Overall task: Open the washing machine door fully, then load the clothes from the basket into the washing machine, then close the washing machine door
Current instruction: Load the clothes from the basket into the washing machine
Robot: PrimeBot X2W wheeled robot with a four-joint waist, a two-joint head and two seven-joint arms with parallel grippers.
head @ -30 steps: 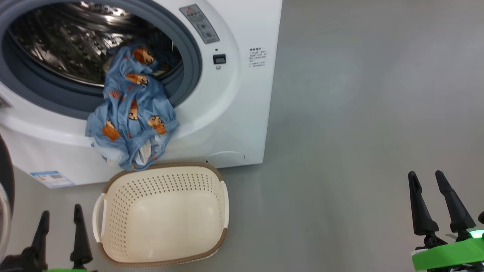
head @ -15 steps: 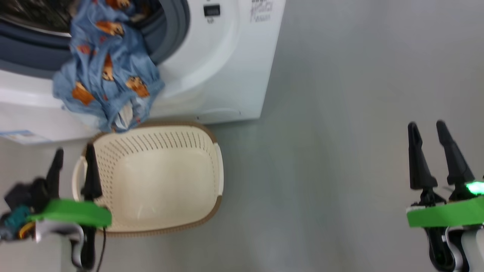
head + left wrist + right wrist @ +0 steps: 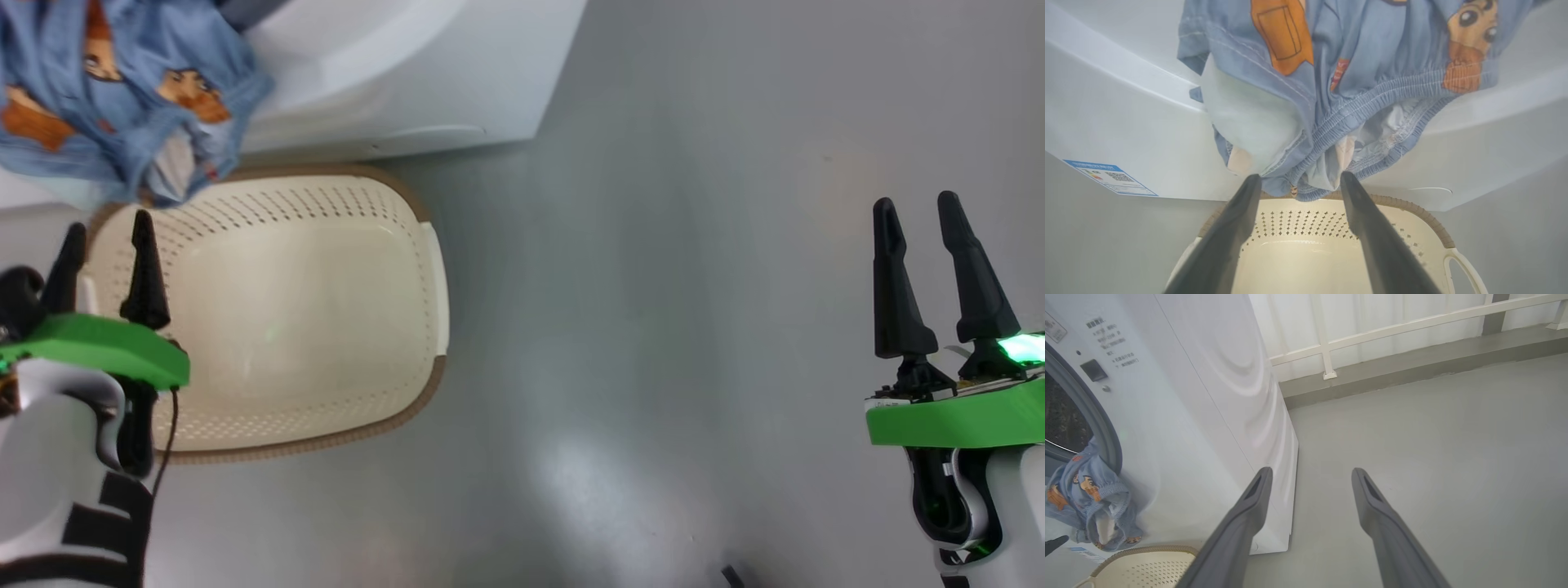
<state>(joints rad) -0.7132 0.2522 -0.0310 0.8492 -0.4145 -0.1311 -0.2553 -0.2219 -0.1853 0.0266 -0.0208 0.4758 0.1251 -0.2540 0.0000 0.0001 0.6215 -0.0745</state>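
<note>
Task status

1. Door opening: judged done. In the right wrist view the mouth of the washing machine (image 3: 1180,416) is uncovered, with the grey seal (image 3: 1106,428) and the drum (image 3: 1061,416) exposed.
2. Loading: judged partly done. The basket (image 3: 392,204) stands on the floor (image 3: 653,327) just before the machine, and its bottom looks empty. The clothes (image 3: 122,90) hang out of the mouth over the front lip, the hem dangling just above the basket's far rim. They need to go fully inside the drum.
3. Door closing: not yet done.

Tool state

- Left tool (image 3: 108,224): jaws wide, holding nothing, aimed at the hanging hem. In the left wrist view the hem lies between the fingertips (image 3: 1249,183); whether they touch it cannot be told.
- Right tool (image 3: 915,200): jaws wide, empty, over bare floor, well apart from the basket.

Hidden or unclear

- The upper edge of the head view cuts off the clothes, so how much fabric already lies in the drum cannot be told.
- The left forearm covers the basket's near left corner.
- Pale cloth shows inside the hem; whether it is a separate piece is unclear.
- How far the door stands open cannot be told
</note>
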